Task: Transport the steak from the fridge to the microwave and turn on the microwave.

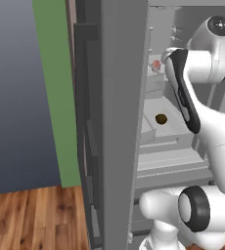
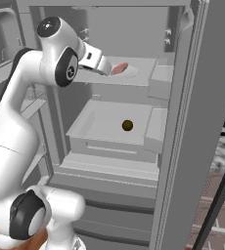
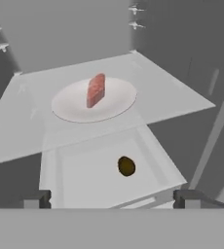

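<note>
The fridge [image 2: 202, 122] stands open, its thick grey door [image 1: 119, 122] swung out. On the upper glass shelf lies the pinkish-red steak [image 2: 119, 68] on a pale round plate [image 2: 133, 72]. The hand view shows the steak [image 3: 96, 90] mid-plate [image 3: 70, 106], ahead of and above my gripper [image 3: 111, 199]. The jaws are open, wide apart, with nothing between them. In the right base view my gripper [image 2: 107, 69] hovers just left of the steak, apart from it. From the left base the steak [image 1: 156, 64] peeks out beside my arm. The microwave is out of view.
A small dark brown-yellow round item [image 2: 127, 125] lies in the open white drawer [image 2: 92, 129] under the shelf, also seen at the drawer [image 3: 126, 166]. Door bins [image 2: 161, 78] flank the shelf on the right. A green wall [image 1: 53, 88] and wood floor [image 1: 31, 219] lie left of the door.
</note>
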